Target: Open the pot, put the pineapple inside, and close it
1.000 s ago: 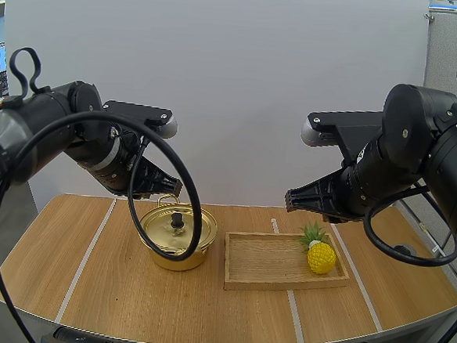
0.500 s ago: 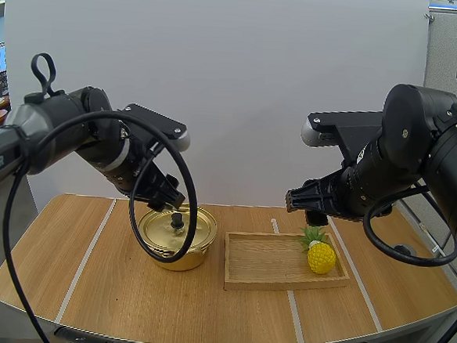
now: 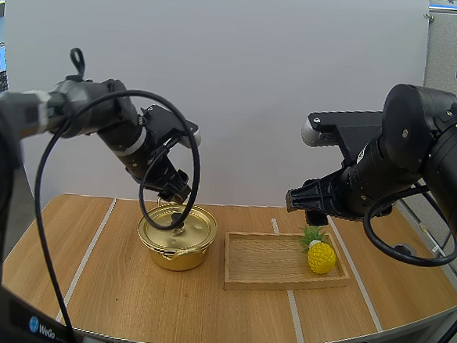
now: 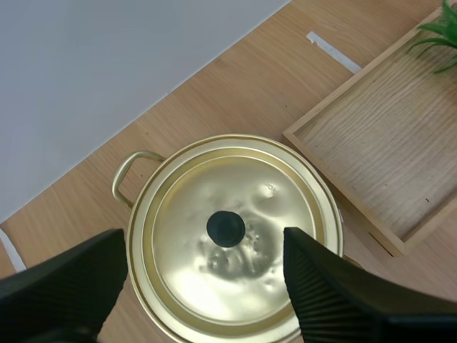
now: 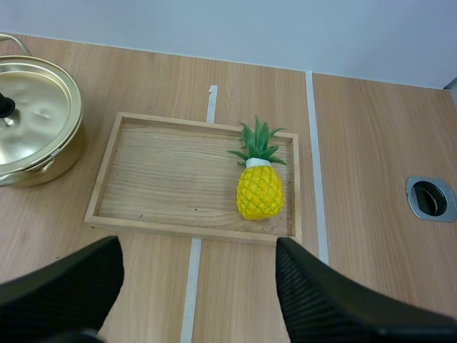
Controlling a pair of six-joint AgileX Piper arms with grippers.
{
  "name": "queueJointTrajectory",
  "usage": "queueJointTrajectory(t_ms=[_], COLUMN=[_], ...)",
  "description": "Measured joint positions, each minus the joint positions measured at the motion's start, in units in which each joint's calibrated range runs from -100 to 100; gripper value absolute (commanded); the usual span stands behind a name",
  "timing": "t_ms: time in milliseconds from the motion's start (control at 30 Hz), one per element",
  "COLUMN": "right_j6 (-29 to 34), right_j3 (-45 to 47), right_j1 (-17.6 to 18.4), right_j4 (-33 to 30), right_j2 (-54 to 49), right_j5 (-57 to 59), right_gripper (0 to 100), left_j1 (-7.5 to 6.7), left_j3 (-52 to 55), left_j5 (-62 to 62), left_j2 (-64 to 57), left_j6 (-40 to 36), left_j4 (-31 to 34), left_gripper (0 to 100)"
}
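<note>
The left gripper (image 4: 206,239) hangs over the round golden metal pot (image 3: 177,252), fingers released on both sides of the black lid knob (image 4: 226,229), ready to take it. The small yellow pineapple (image 5: 260,189) lies in the flat wooden tray (image 5: 164,179); the right gripper (image 5: 198,246) waits above, fingers also apart. Since one second ago only the left arm has come forward.

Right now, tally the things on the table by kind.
pot: 1
lid: 1
tray: 1
pineapple: 1
Total: 4
</note>
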Motion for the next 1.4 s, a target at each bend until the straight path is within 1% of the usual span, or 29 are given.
queueJointTrajectory(t_ms=[233, 433, 633, 933, 1200, 1233, 1267, 1333, 1367, 1400], right_j6=[0.0, 0.0, 0.0, 0.0, 0.0, 0.0, 0.0, 0.0, 0.0, 0.0], right_j3=[0.0, 0.0, 0.0, 0.0, 0.0, 0.0, 0.0, 0.0, 0.0, 0.0], right_j1=[0.0, 0.0, 0.0, 0.0, 0.0, 0.0, 0.0, 0.0, 0.0, 0.0], right_j4=[0.0, 0.0, 0.0, 0.0, 0.0, 0.0, 0.0, 0.0, 0.0, 0.0], right_j2=[0.0, 0.0, 0.0, 0.0, 0.0, 0.0, 0.0, 0.0, 0.0, 0.0], right_j5=[0.0, 0.0, 0.0, 0.0, 0.0, 0.0, 0.0, 0.0, 0.0, 0.0], right_gripper=[100, 100, 100, 100, 100, 100, 100, 100, 100, 100], left_j1=[-0.13, -1.68, -1.69, -1.69, -1.69, -1.69, -1.69, -1.69, -1.69, -1.69], left_j3=[-5.0, -5.9, -6.1, -6.6, -6.9, -6.9, -6.9, -6.9, -6.9, -7.0], left_j5=[3.1, 3.0, 0.5, -0.8, -0.7, -0.7, -0.5, 0.3, 0.3, 0.5], left_j2=[9.1, 13.8, 16.8, 21.5, 21.8, 21.8, 21.8, 21.8, 21.8, 21.8], left_j6=[0.0, 0.0, 0.0, 0.0, 0.0, 0.0, 0.0, 0.0, 0.0, 0.0], left_j4=[0.0, 0.2, 1.6, 1.8, 1.8, 1.8, 1.8, 1.6, 1.6, 1.6], left_gripper=[100, 100, 100, 100, 100, 95, 73, 35, 10, 0])
